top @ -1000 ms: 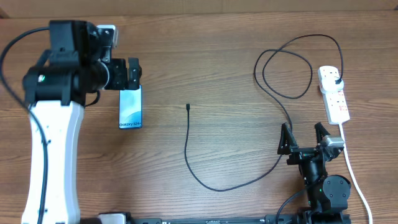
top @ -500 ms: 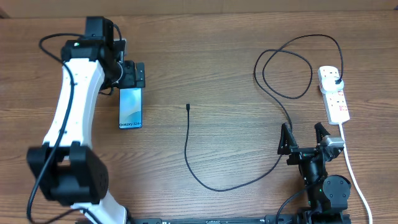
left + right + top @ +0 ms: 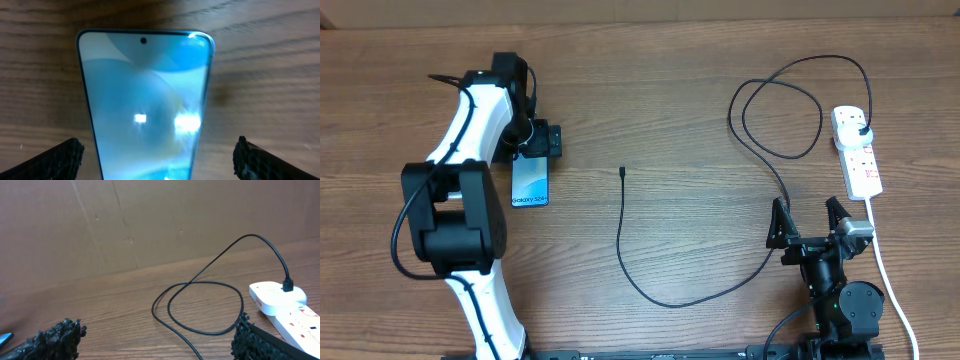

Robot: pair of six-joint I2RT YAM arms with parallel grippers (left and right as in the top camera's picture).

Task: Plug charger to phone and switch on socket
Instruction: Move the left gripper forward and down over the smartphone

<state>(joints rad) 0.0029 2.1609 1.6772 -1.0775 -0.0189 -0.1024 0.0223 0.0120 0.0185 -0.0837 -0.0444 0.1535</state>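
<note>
Left hand (image 3: 542, 141) jaws wide, over far end of phone (image 3: 530, 182) - left side of worktop (image 3: 660, 90) | right hand (image 3: 808, 222) wide, empty, near edge | charger (image 3: 622, 176) tip loose, mid-worktop | socket (image 3: 857, 155) right edge | likely next: straddle phone squarely - close on long sides, not screen

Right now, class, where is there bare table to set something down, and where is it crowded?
Bare wood lies between the phone and the loose tip of the charger, and there is a wider patch right of that cable run, mid-table. Crowded: the right side, where the cable's loops, the socket and the right gripper sit close.
</note>
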